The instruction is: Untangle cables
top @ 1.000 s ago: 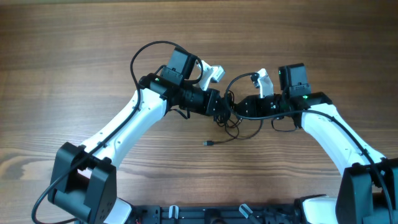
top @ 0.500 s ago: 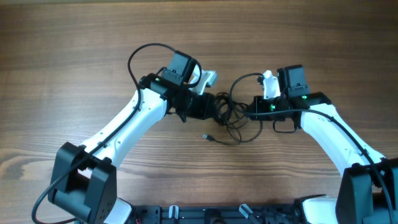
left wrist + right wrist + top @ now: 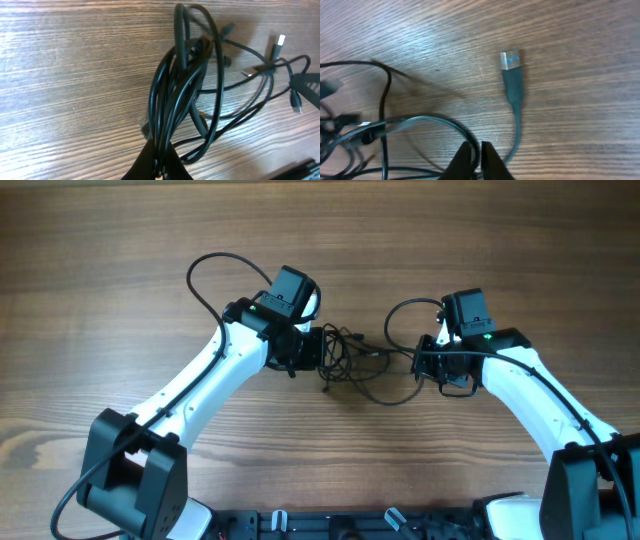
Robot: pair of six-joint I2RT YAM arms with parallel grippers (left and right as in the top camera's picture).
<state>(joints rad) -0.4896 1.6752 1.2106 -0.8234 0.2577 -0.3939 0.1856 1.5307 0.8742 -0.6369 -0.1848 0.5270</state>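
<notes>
Left pincer (image 3: 158, 169), seen at the lower edge of its wrist view, is clamped on a bunch of black cables (image 3: 177, 95). Several strands rise from its fingertips as a twisted loop hanging above the wooden bench (image 3: 65, 75). Right pincer (image 3: 475, 156) has its two fingers pressed together on a thin strand of the same cables, which curves away to the left of its wrist view. Just beside it, another strand runs up to a USB plug (image 3: 511, 62) with a blue insert, lying flat on the bench. Overhead, the tangle sits between the two pincers near the bench's middle. Its knotted part touches the left pincer, and looser loops reach across to the right one. A silver-tipped connector (image 3: 279, 42) lies at the tangle's far side in the left wrist view.
</notes>
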